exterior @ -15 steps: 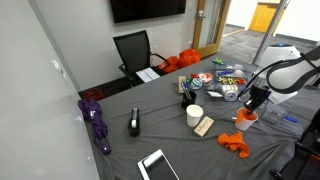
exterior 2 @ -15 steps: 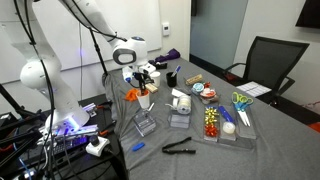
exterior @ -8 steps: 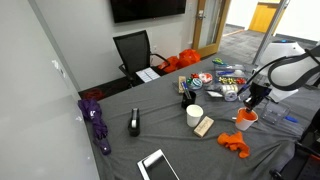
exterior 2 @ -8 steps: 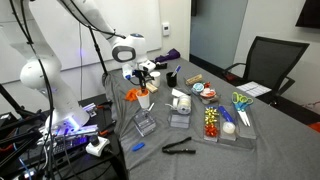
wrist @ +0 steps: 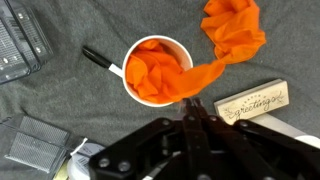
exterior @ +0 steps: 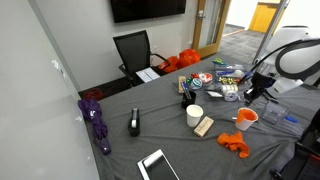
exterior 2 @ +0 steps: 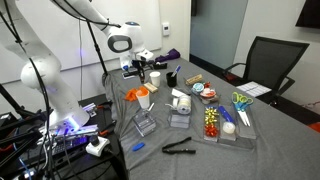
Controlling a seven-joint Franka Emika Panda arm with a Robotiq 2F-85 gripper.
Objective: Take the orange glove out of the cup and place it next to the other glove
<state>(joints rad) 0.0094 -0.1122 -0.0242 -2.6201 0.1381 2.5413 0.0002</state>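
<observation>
While the grey, felt-like cloth over the bench (exterior: pixel 150 108) lies just as it did a second ago, the smooth white arm (exterior: pixel 296 56) has climbed, and its tool (exterior: pixel 250 93) now hangs higher above the cup (exterior: pixel 245 118) than before. In the wrist view the dark tool (wrist: pixel 190 108) is empty and clear of the orange glove (wrist: pixel 160 72). A stretched tongue of soft, crumpled fabric runs from the round, white-rimmed cup (wrist: pixel 124 70) towards the other glove. The bulk of the glove still fills the cup. The other glove (wrist: pixel 233 30), the same bright orange and just as rumpled, lies in a loose heap on the cloth near the cup. Just beside the tool sits a flat wooden block (wrist: pixel 252 100) with cursive lettering. A slim black pen (wrist: pixel 97 58) rests against the cup's far side.
</observation>
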